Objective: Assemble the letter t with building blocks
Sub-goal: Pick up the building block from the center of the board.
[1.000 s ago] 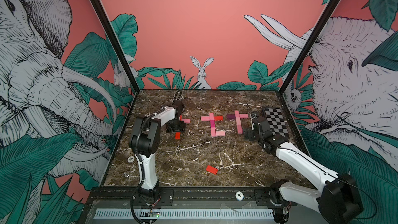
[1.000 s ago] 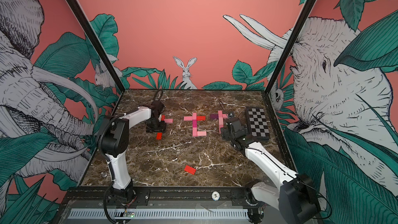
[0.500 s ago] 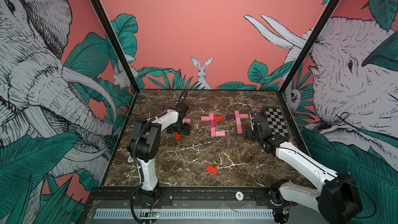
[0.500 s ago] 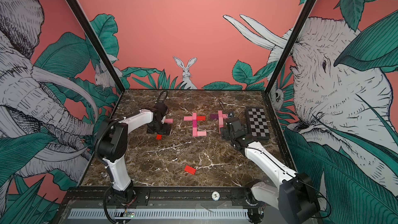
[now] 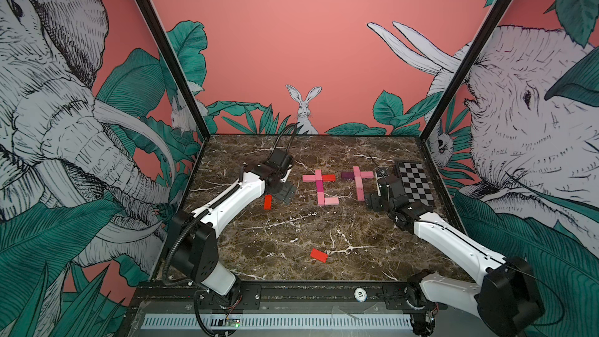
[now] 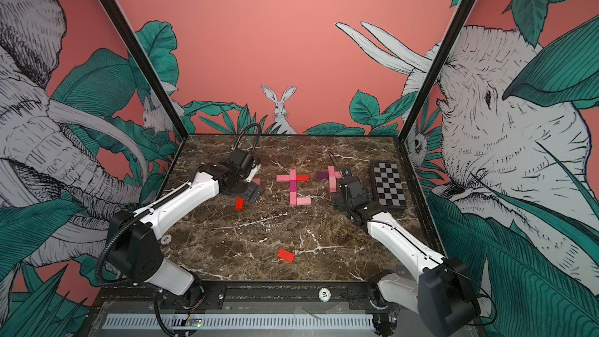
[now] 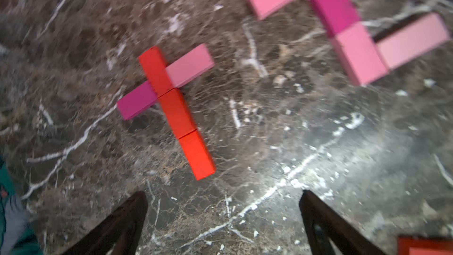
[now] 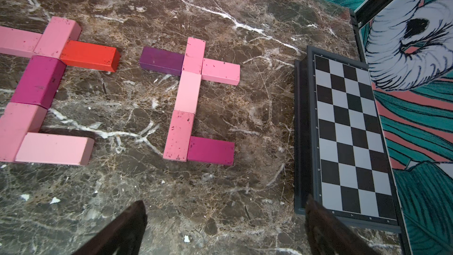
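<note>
I get even, fairly bright light in both top views, sharp across the frame. My left wrist view is smeared with blur throughout, and a pale glare washes the marble tabletop (image 7: 367, 158). The right wrist view is crisp, with short soft shadows beside the building blocks (image 8: 187, 94).

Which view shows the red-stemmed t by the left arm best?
The left wrist view: the whole red-stemmed t lies unobstructed, slightly blurred, with a pink block and a magenta block as crossbar. In both top views the left arm hides most of it; its end red block shows. The right wrist view misses it.
</note>
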Controlling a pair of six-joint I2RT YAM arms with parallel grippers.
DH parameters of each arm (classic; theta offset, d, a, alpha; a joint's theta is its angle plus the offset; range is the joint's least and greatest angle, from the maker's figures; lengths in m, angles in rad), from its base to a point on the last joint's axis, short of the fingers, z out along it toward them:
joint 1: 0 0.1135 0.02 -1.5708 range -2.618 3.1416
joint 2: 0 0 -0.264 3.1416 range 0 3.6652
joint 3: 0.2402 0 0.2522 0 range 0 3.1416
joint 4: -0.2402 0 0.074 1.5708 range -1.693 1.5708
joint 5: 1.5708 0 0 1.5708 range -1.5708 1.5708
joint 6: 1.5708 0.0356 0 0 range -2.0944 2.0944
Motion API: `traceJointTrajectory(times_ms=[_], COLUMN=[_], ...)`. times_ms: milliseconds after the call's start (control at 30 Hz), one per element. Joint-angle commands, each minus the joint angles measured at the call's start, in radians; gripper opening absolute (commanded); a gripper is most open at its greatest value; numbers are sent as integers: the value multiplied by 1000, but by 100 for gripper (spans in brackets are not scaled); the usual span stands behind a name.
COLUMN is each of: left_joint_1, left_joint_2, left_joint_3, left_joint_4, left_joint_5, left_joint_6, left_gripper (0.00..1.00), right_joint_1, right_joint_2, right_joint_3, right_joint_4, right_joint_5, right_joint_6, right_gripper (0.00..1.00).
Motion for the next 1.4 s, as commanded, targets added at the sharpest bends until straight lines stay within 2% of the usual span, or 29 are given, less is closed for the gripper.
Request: traceJointTrajectory(times_ms=[0, 133, 267, 400, 533, 667, 967, 1367], left_joint_1=[-74, -197, -261, -328, -377, -421, -481, -520], left_joint_2=[-56, -118, -159, -143, -113, -76, 68, 152], left_joint_3=[-31, -102, -169, -205, -223, -241, -224, -246], left_joint_4=[-37, 3, 33, 25, 15, 76, 147, 175], left_joint_5=[65, 184, 298, 298, 366, 392, 399, 385], left_joint_6=[216, 422, 556, 657, 751, 787, 792, 797], left_gripper=[99, 99, 99, 98, 97, 96, 81, 76], right_joint_1=[-5, -6, -6, -8, -6, -8, -18, -30], right_joint_2=[-4, -13, -25, -32, -45, -58, -81, -101], right_joint_3=[7, 5, 3, -4, -19, -28, -53, -70], right_joint_4=[11, 0, -17, -39, -53, -67, -92, -89], right_joint_5=[23, 35, 59, 125, 169, 192, 238, 249], right_joint_6=[-10, -10, -7, 18, 46, 60, 81, 87], right_gripper=[98, 98, 98, 98, 98, 98, 99, 99])
